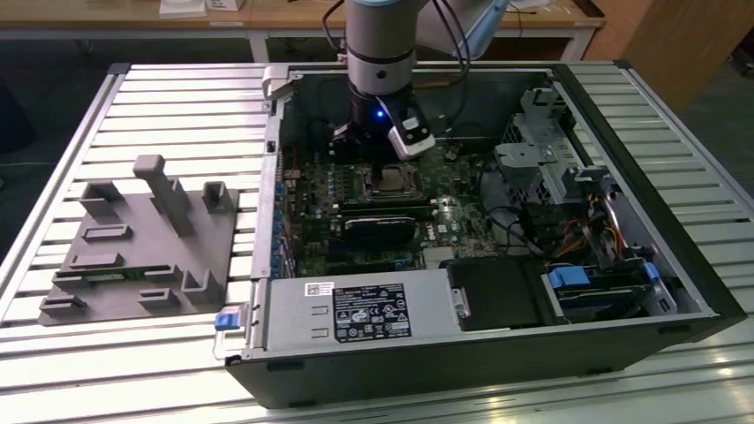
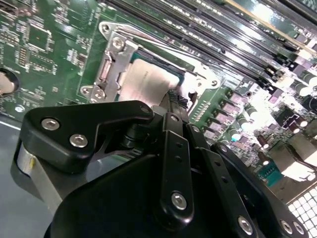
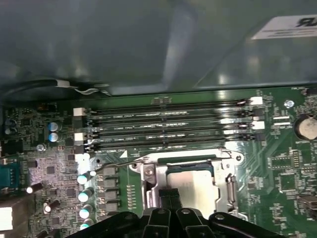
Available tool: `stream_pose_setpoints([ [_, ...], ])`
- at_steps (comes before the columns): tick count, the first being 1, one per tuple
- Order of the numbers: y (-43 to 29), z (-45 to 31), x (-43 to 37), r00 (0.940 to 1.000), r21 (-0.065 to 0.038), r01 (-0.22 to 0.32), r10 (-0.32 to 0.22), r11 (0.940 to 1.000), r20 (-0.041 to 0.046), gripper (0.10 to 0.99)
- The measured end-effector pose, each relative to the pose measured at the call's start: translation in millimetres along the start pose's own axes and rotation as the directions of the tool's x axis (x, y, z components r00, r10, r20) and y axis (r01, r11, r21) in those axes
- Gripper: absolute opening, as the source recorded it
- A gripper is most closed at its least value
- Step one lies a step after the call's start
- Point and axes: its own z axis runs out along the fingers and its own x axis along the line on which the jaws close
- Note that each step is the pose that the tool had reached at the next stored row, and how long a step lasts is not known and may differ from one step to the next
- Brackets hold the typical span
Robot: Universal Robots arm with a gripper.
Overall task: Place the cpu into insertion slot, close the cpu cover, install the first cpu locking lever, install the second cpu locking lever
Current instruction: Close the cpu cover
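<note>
While the arm hangs down inside the open computer case (image 1: 659, 265), its claw (image 1: 374, 163) sits right over the insertion slot (image 1: 389, 183) in the middle of the green motherboard (image 2: 49, 49). In both wrist views the claw (image 3: 168, 194) shows its two black fingertips (image 2: 173, 99) pressed together, nothing pinched between them, and the tips are low over one edge of the socket. I cannot tell whether they actually touch metal.

And the cpu (image 3: 198, 186) is in! It lies flat in the socket, dull silver top facing up, seen again in the second wrist view (image 2: 143, 82). The cpu cover (image 3: 148, 184) looks to be down around it, the chip showing through its square window. A thin metal lever (image 3: 114, 161) runs along the socket's edge on the side of the memory slots (image 3: 168, 129); whether it is latched I cannot tell.

Out in the exterior view, the case rests on a slatted metal surface (image 1: 177, 115), with the labelled power-supply box (image 1: 353, 314) at its near end. A grey moulded fixture (image 1: 141, 256) lies on the slats toward the exterior view's left, well apart from the claw.
</note>
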Motion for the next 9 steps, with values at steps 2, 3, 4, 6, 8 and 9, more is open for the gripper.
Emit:
stream_pose_setpoints([
  [2,-0.4,1.0,2.6,1.0000,-0.002,0.000,0.000,1.0000,-0.0002,0.106],
  [3,-0.7,1.5,3.5,1.0000,-0.003,0.000,0.000,1.0000,-0.0002,0.106],
  [4,-0.9,1.9,4.0,1.0000,-0.004,0.000,0.000,1.0000,-0.0003,0.106],
  [6,-1.3,3.1,4.7,1.0000,-0.005,0.000,0.000,1.0000,-0.0005,0.106],
  [8,-1.4,5.0,5.3,1.0000,-0.006,0.000,0.000,1.0000,-0.0005,0.106],
  [9,-1.5,5.8,5.6,1.0000,-0.006,0.000,0.000,1.0000,-0.0006,0.106],
])
